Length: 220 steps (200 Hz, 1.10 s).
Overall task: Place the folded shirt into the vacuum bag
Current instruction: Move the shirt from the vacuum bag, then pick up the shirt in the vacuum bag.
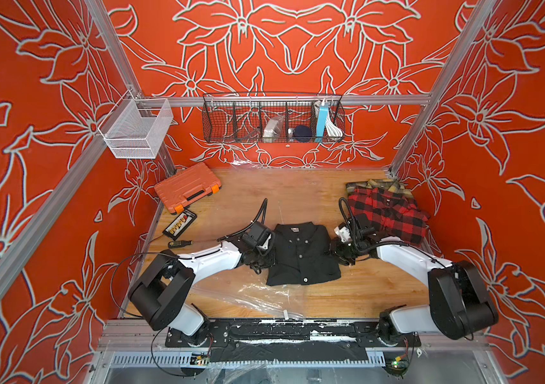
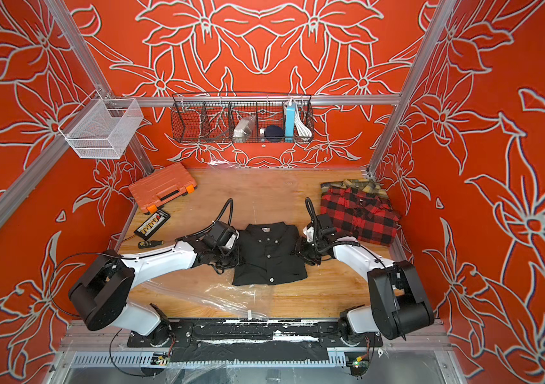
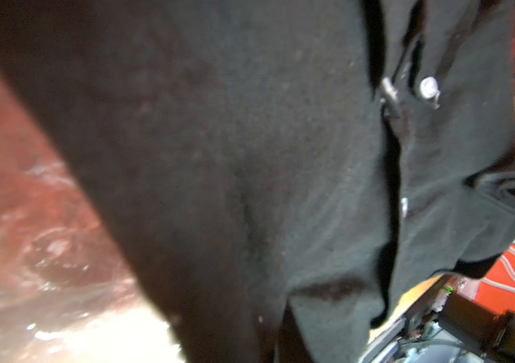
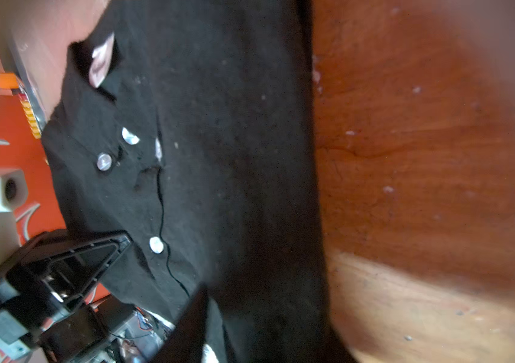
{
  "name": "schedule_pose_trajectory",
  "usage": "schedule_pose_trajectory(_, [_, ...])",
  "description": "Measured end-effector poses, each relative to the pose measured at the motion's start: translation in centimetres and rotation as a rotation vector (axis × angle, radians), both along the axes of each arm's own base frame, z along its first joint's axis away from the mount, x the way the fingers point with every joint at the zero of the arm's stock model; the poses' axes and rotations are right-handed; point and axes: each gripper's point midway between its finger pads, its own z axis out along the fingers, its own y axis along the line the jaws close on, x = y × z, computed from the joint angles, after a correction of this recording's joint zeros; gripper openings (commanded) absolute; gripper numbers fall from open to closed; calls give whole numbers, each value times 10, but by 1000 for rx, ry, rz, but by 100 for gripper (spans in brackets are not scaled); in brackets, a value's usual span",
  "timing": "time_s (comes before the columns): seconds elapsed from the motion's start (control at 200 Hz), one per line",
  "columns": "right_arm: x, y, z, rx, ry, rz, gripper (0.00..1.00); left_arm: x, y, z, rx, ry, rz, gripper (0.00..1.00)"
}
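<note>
On table (image 1: 380, 292), folded shirt (image 1: 302, 256) beside vacuum bag (image 1: 258, 299)

A: What's by the far left corner of the table (image 1: 384, 286)?
B: A closed orange tool case (image 1: 187, 187), with a bit rack (image 1: 179, 224) and a screwdriver (image 1: 179, 244) nearby.
A: And on the right?
B: A red-black plaid shirt (image 1: 385, 209) lying on a yellowish plaid shirt (image 1: 379, 184). A black wire basket (image 1: 272, 118) and a white mesh basket (image 1: 136, 128) hang above.

The left end effector (image 1: 262, 258) and right end effector (image 1: 337, 250) merge darkly with the folded shirt (image 1: 301, 256), jaws indiscernible.
</note>
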Motion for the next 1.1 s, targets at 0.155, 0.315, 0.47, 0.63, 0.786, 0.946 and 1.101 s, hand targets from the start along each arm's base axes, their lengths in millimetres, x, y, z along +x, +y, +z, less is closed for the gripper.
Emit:
schedule_pose_trajectory(0.155, [2, -9, 0, 12, 9, -13, 68, -13, 21, 1, 75, 36, 21, 49])
schedule_pose_trajectory(0.315, [5, -33, 1, 34, 27, -80, 69, -13, 49, 26, 190, 7, 70, 50])
schedule_pose_trajectory(0.47, [-9, -32, -11, 64, 86, -79, 67, 4, 27, 71, 157, -103, 36, 46])
schedule_pose_trajectory(0.63, [-15, -27, -22, 106, 148, -97, 65, 9, -46, 84, -3, -129, -106, 41])
schedule_pose_trajectory(0.786, [-7, -16, -25, 141, 144, -96, 59, 12, -95, 44, -63, -60, -195, 36])
schedule_pose_trajectory(0.946, [1, -4, -28, 183, 130, -84, 44, 12, -106, -5, -63, 19, -204, 32])
schedule_pose_trajectory(1.101, [2, -5, -33, 154, 124, -95, 13, 10, -112, -16, -125, 29, -199, 32])
